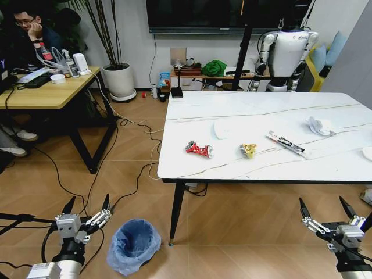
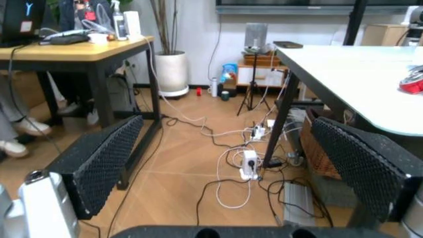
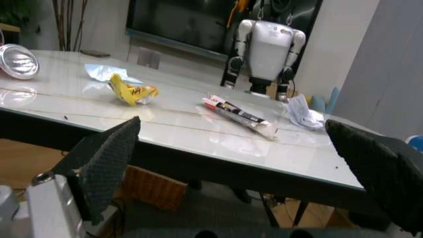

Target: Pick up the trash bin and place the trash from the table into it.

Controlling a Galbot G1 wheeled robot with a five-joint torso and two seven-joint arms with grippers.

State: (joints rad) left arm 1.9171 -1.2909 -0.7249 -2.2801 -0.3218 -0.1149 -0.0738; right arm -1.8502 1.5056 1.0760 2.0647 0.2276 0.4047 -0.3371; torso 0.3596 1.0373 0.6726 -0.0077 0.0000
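trash bin (image 1: pixel 133 244): on the wood floor, near-left of the table, just beside the table's near-left leg; blue bag liner crinkled, upright, nothing gripping it
table (image 1: pixel 256 113): white marble-look top, black edge, right half of the scene
crushed red can (image 1: pixel 199 149): lying on the table near its near-left edge; its red edge also shows in the left wrist view (image 2: pixel 413 82)
yellow wrapper (image 1: pixel 248 150): on the table just right of the can, apart from it; seen too from the right wrist (image 3: pixel 134 91)
long thin wrapper (image 1: pixel 286 143): flat on the table, right of the yellow wrapper, angled; right wrist view (image 3: pixel 239 116)
white tissue (image 1: pixel 320 125): crumpled, far-right part of the tabletop; right wrist view (image 3: pixel 304 113)
flat pale wrapper (image 1: pixel 225 128): on the table, beyond the can and the yellow wrapper
left gripper (image 1: pixel 87 207): low at near left, just left of the trash bin, above the floor; fingers spread apart, nothing between them
right gripper (image 1: pixel 324 207): low at near right, below and in front of the table's near edge; fingers released, wide apart, holding nothing
wooden desk (image 1: pixel 49 93): far left, well apart from the table
plant pot (image 1: pixel 120 81): white, on the floor by the far wall
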